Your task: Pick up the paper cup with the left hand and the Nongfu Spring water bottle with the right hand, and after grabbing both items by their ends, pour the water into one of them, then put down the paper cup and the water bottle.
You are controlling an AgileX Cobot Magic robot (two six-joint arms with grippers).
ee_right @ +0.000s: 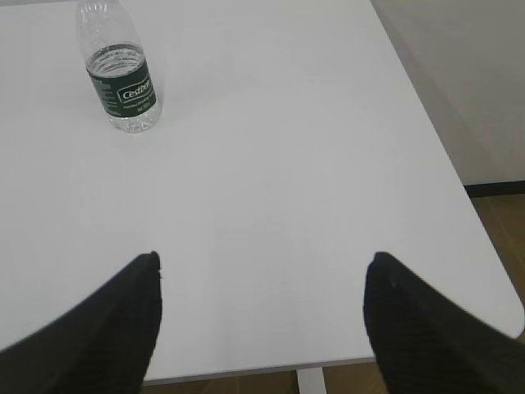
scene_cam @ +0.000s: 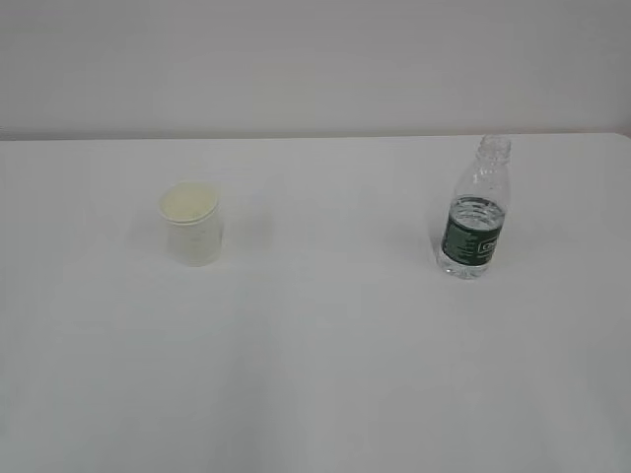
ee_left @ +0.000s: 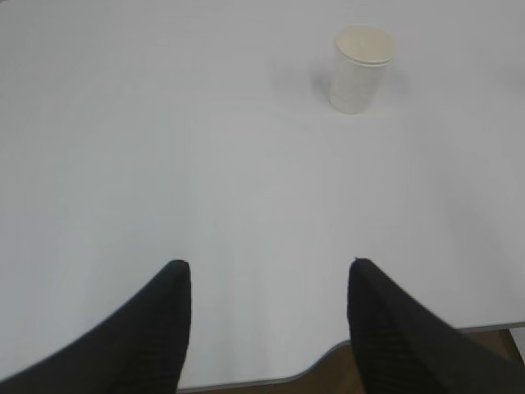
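The white paper cup (scene_cam: pixel 192 224) stands upright on the left of the white table (scene_cam: pixel 325 335); the left wrist view shows the cup (ee_left: pixel 361 68) far ahead and to the right. My left gripper (ee_left: pixel 269 267) hangs open above the table's near edge, nothing between its fingers. The C'estbon water bottle (scene_cam: pixel 476 209), clear with a dark green label and no cap, stands upright on the right, partly filled with water. In the right wrist view the bottle (ee_right: pixel 117 67) is far ahead at upper left. My right gripper (ee_right: pixel 262 261) is wide open and empty. Neither arm shows in the exterior view.
The table's near edge (ee_left: pixel 271 379) lies just under the left fingers. Its right edge and rounded corner (ee_right: pixel 500 287) sit close to my right gripper, with brown floor (ee_right: pixel 504 222) beyond. A pale wall (scene_cam: pixel 315 59) rises behind the table.
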